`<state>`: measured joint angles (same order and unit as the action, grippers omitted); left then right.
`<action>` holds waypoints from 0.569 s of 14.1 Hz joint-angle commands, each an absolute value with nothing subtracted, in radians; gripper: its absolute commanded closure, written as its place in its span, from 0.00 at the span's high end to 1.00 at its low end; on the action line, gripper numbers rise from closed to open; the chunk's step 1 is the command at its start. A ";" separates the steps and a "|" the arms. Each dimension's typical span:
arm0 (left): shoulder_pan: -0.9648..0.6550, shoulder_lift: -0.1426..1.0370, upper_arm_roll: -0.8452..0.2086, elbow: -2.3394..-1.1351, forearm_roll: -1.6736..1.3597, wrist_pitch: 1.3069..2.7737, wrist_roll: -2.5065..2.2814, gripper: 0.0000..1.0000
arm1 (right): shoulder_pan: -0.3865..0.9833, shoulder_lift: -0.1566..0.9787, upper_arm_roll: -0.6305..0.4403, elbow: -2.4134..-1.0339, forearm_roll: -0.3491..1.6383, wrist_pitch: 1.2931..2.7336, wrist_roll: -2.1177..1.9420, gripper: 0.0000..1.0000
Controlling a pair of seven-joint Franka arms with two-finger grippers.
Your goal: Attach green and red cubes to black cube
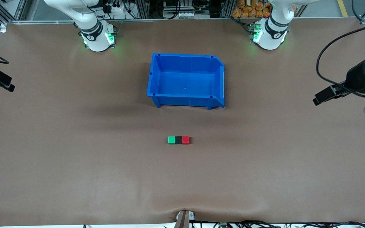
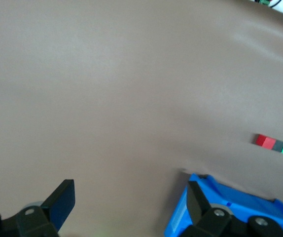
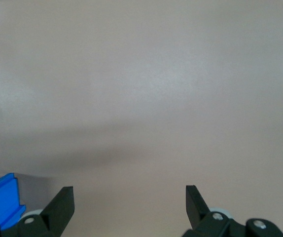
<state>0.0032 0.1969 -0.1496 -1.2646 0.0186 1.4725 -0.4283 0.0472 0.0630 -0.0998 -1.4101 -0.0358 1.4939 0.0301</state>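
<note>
On the brown worktop [image 1: 74,158], the small bright green cube [image 1: 171,140], the small matte black cube [image 1: 178,140] and the small bright red cube [image 1: 185,140] are seen lying in one row, touching, with the black one in the middle. The row is nearer to the front camera than the blue plastic bin [image 1: 185,101], and well apart from it.

The left pincer [image 2: 130,200] is spread wide and empty, raised over the worktop by the bin. The right pincer [image 3: 129,200] is likewise spread and empty, over bare worktop.

The joining is judged to be already done. If anything is left, the arms are best kept high and away from the row, so that it is not knocked apart. Whether the cubes truly hold together cannot be told.
</note>
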 commanded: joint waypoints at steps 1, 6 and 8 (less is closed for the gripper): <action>0.029 0.080 -0.153 -1.389 0.014 1.482 -0.336 1.00 | 0.046 0.074 -0.098 -1.388 -0.052 1.482 0.026 1.00; 0.017 -0.122 -0.135 -1.647 0.014 1.523 -0.243 1.00 | 0.046 0.075 -0.098 -1.390 -0.051 1.480 0.026 1.00; -0.012 -0.184 -0.117 -1.715 0.015 1.532 -0.241 1.00 | 0.046 0.075 -0.098 -1.390 -0.051 1.480 0.026 1.00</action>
<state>0.0126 -0.0760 -0.1413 -1.5851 0.0186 1.4916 -0.2640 0.0472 0.0641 -0.0998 -1.4101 -0.0361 1.4937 0.0301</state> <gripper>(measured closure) 0.000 0.000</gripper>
